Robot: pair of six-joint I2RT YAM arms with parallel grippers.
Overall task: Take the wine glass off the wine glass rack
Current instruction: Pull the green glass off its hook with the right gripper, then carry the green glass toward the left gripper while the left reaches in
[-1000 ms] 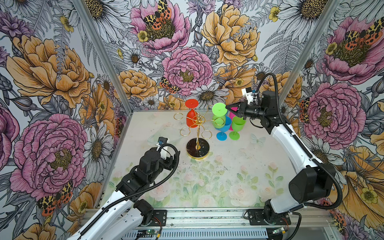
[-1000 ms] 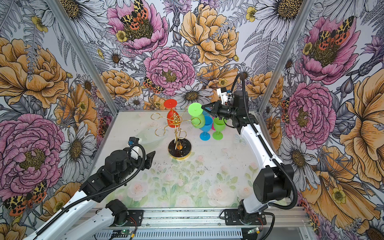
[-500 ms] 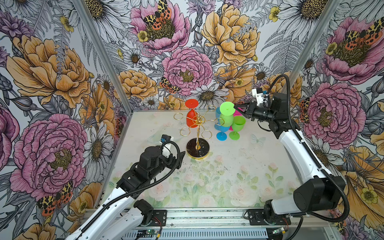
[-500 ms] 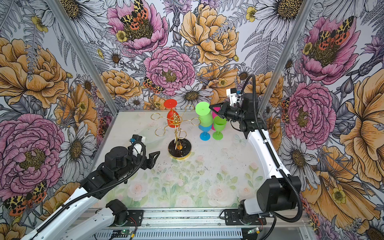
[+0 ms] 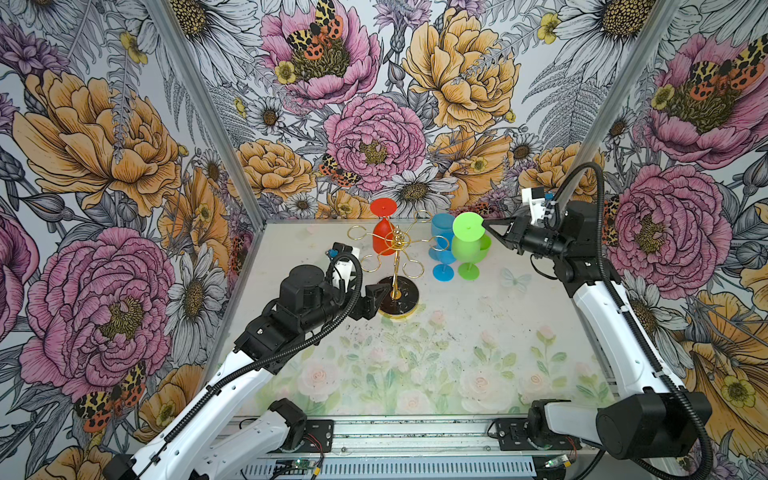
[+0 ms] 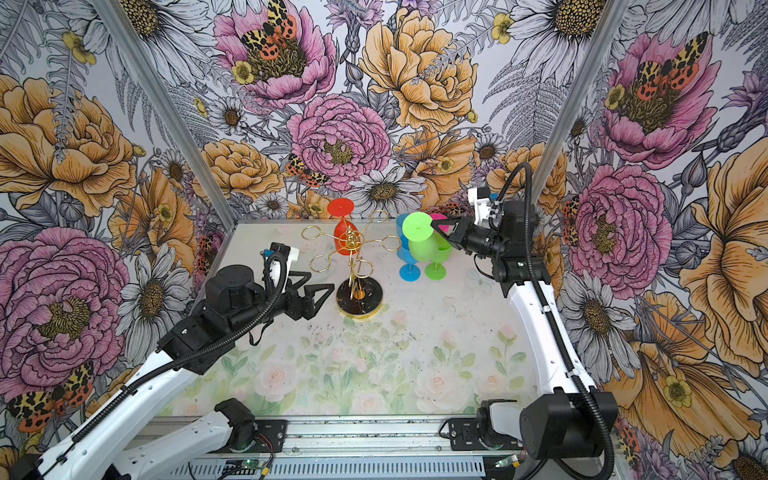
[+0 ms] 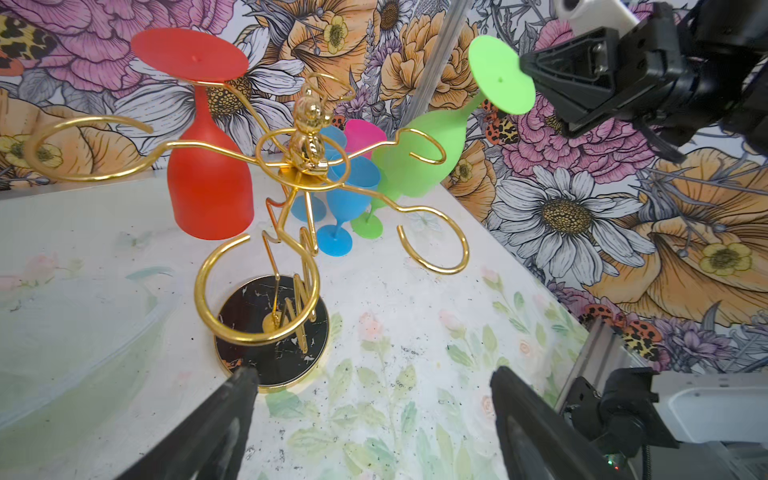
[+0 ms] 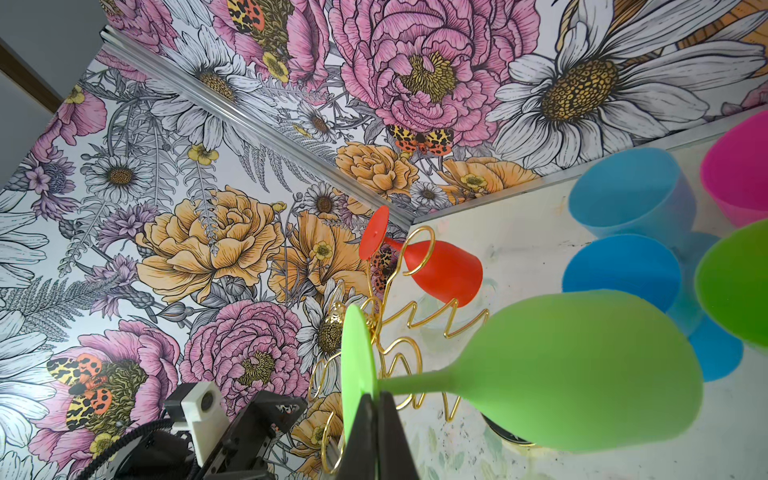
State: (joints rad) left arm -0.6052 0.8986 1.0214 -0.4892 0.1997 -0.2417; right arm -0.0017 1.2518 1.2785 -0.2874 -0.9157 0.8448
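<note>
The wine glass rack [image 5: 397, 297] [image 6: 359, 297] [image 7: 274, 328] is a gold wire stand on a round black base at mid table. A red wine glass [image 5: 382, 241] [image 6: 345, 239] [image 7: 208, 183] hangs upside down in one loop. A green wine glass [image 5: 466, 249] [image 6: 420, 249] [image 8: 582, 370] hangs upside down in the air right of the rack, clear of its loops. My right gripper [image 5: 484, 226] [image 6: 433, 224] [image 8: 376, 401] is shut on the rim of its foot. My left gripper [image 5: 374, 295] [image 6: 320, 282] [image 7: 374, 374] is open and empty, high beside the rack.
Upright glasses stand close behind and under the held one: two blue [image 5: 442, 249] [image 8: 623, 270], one green [image 5: 469, 272] [image 6: 435, 272], one pink [image 6: 438, 217] [image 8: 735, 183]. Flowered walls close in the back and both sides.
My right gripper has carried the green wine glass to the right, away from the rack's loop. My left gripper has moved in toward the rack.
</note>
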